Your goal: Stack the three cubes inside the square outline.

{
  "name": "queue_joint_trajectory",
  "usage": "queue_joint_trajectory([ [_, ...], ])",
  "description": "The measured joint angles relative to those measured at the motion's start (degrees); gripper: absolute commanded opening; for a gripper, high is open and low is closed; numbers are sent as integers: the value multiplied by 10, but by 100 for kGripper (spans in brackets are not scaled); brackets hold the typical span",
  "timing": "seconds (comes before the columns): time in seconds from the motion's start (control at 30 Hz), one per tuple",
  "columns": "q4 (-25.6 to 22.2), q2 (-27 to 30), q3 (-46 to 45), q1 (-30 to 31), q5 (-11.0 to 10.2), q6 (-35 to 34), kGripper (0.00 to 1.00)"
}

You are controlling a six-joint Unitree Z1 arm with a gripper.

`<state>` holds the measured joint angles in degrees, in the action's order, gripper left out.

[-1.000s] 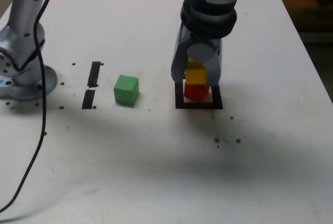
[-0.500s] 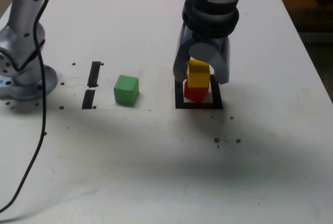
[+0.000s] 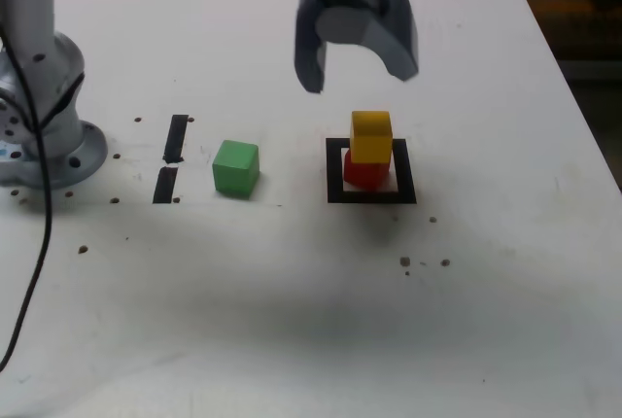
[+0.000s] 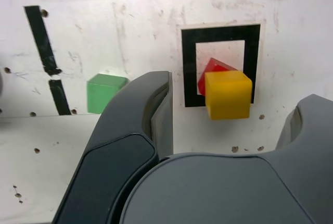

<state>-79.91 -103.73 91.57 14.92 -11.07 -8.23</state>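
The yellow cube point(image 3: 371, 136) point(image 4: 227, 95) rests on the red cube point(image 3: 365, 174) point(image 4: 212, 72) inside the black square outline point(image 3: 371, 194) point(image 4: 218, 34). The green cube point(image 3: 235, 166) point(image 4: 104, 92) sits alone on the table, to the exterior view's left of the outline. My gripper point(image 3: 357, 66) point(image 4: 229, 125) hangs open above the stack and slightly to its left in the exterior view, holding nothing, with clear air between its fingers and the yellow cube.
Two short black tape strips point(image 3: 171, 157) point(image 4: 46, 57) lie left of the green cube in the exterior view. The arm's grey base point(image 3: 39, 136) and its black cable point(image 3: 39, 272) occupy the exterior view's far left. The table's right edge point(image 3: 573, 97) drops off nearby.
The gripper has let go of the yellow cube, risen well above the stack and shifted slightly to the exterior view's left. The yellow cube stays on the red one.
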Motion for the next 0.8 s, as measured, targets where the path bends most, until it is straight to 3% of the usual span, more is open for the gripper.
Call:
queue_joint_trajectory([
  [0.2, 0, 19, -38, 0, -21, -14, 92],
  [0.43, -1, 20, -77, 0, -29, -38, 98],
  [0.63, -32, 36, -79, -2, -34, -44, 100],
  [0.8, -53, 36, -82, -2, -14, -45, 98],
])
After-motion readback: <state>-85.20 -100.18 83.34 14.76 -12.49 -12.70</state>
